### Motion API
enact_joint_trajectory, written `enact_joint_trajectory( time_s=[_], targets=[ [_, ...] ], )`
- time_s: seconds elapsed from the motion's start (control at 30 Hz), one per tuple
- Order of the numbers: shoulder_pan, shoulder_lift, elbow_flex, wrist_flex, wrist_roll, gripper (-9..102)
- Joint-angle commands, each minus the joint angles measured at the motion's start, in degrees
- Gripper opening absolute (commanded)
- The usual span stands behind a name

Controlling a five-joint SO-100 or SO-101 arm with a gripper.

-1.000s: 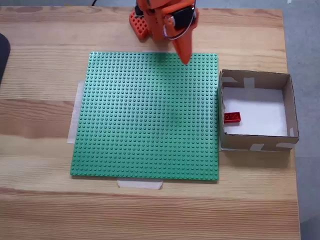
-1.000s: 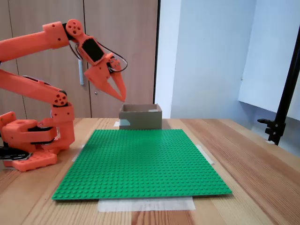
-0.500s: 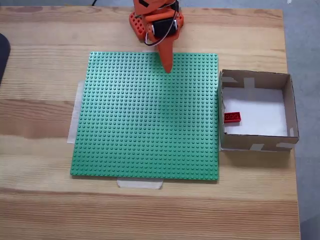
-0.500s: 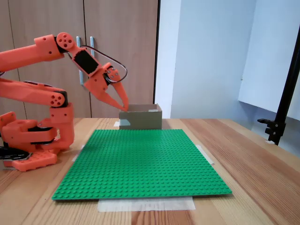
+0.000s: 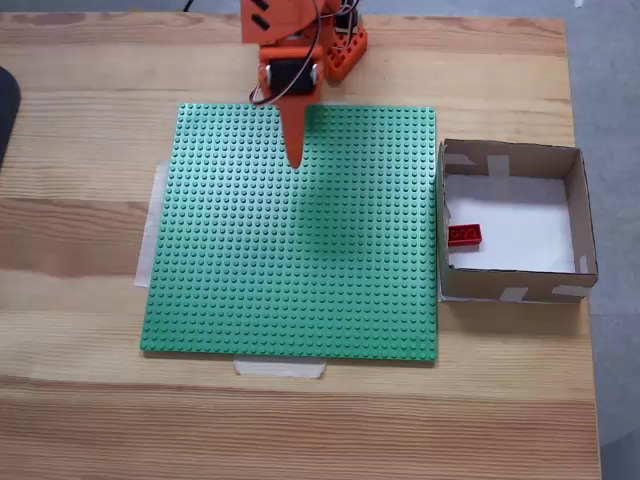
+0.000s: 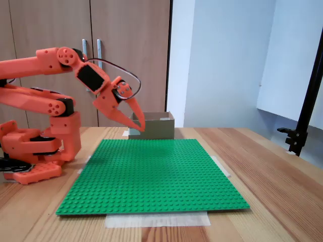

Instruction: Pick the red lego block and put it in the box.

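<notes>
One camera looks straight down; another faces low across the baseplate.

No text, label, brand, number or sign can be read in either fixed view.

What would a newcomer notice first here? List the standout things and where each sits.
The big green baseplate fills the middle of the wooden table in the top-down fixed view. The orange arm reaches over its far edge, its hand pointed down above the studs and holding nothing. To the plate's right sits the box, with the red block already inside by its left wall.
</notes>
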Motion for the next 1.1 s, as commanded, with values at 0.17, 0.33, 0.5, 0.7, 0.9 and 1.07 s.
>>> enact_joint_trajectory(
  time_s=[0.17, 0.33, 0.5, 0.7, 0.9, 1.07],
  targets=[
    [3.4, 1.3, 4.7, -5.4, 1.7, -1],
    [3.8, 5.9, 8.6, -6.0, 1.8, -1],
    [4.5, 10.3, 13.2, -5.2, 1.8, -1],
    [4.4, 13.4, 16.9, -4.7, 2.7, -1],
    [4.4, 14.7, 18.3, -4.2, 3.5, -1],
    [4.7, 14.7, 20.3, -4.0, 3.5, -1]
  ],
)
